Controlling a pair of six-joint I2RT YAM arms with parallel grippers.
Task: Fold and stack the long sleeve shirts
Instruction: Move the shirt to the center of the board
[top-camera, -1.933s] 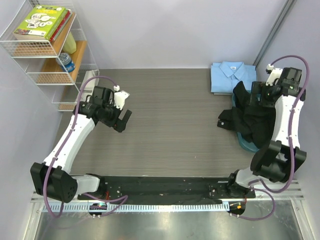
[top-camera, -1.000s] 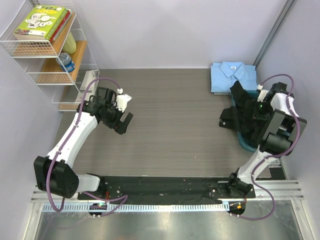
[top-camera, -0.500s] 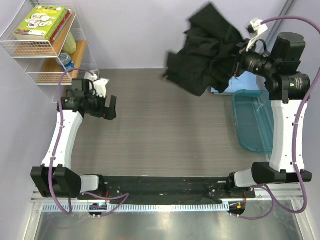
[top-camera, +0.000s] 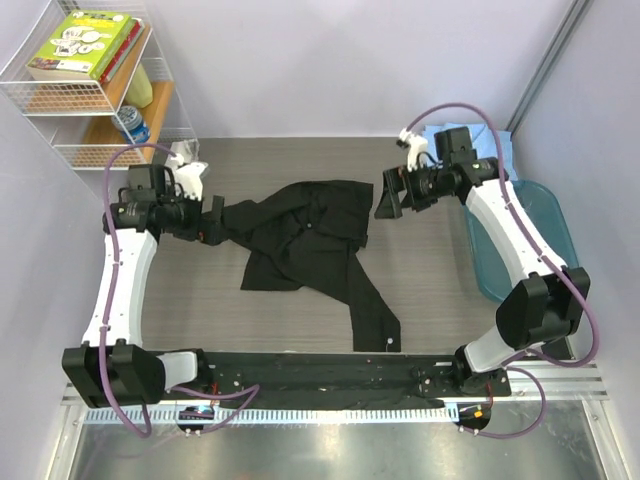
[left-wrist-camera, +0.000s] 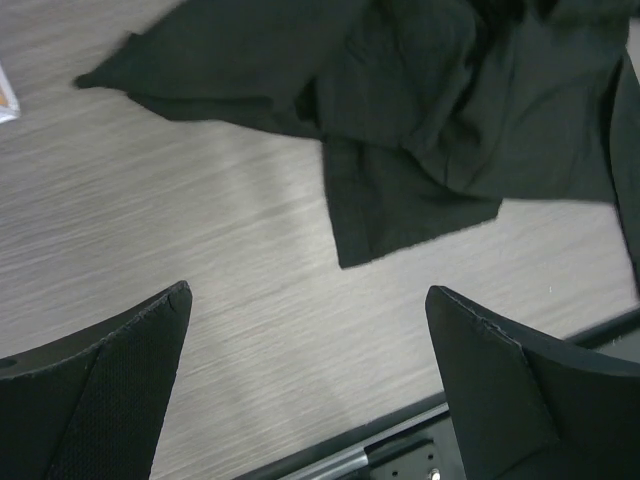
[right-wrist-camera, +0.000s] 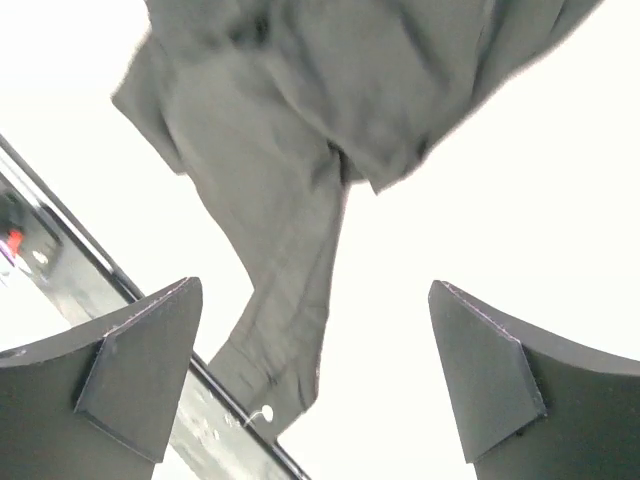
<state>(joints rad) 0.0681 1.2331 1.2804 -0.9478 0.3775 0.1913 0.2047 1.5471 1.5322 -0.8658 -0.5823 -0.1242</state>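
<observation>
The black long sleeve shirt (top-camera: 310, 240) lies crumpled and spread out in the middle of the table, one sleeve (top-camera: 375, 318) trailing toward the near edge. The light blue shirt (top-camera: 497, 146) sits folded at the back right, partly hidden by the right arm. My left gripper (top-camera: 212, 218) hangs open at the black shirt's left end with nothing between its fingers (left-wrist-camera: 100, 390); the left wrist view shows the black shirt (left-wrist-camera: 430, 100) ahead of it. My right gripper (top-camera: 386, 196) hangs open just right of the shirt, above the bare table, empty.
A teal plastic tub (top-camera: 520, 250) stands at the right edge of the table. A wire shelf (top-camera: 90, 110) with books and a can stands at the back left. A black base rail (top-camera: 320, 375) runs along the near edge.
My right gripper lifted the black shirt out of the teal tub, swung it left over the table and opened; the shirt now lies on the table. The left arm shifted beside its left end.
</observation>
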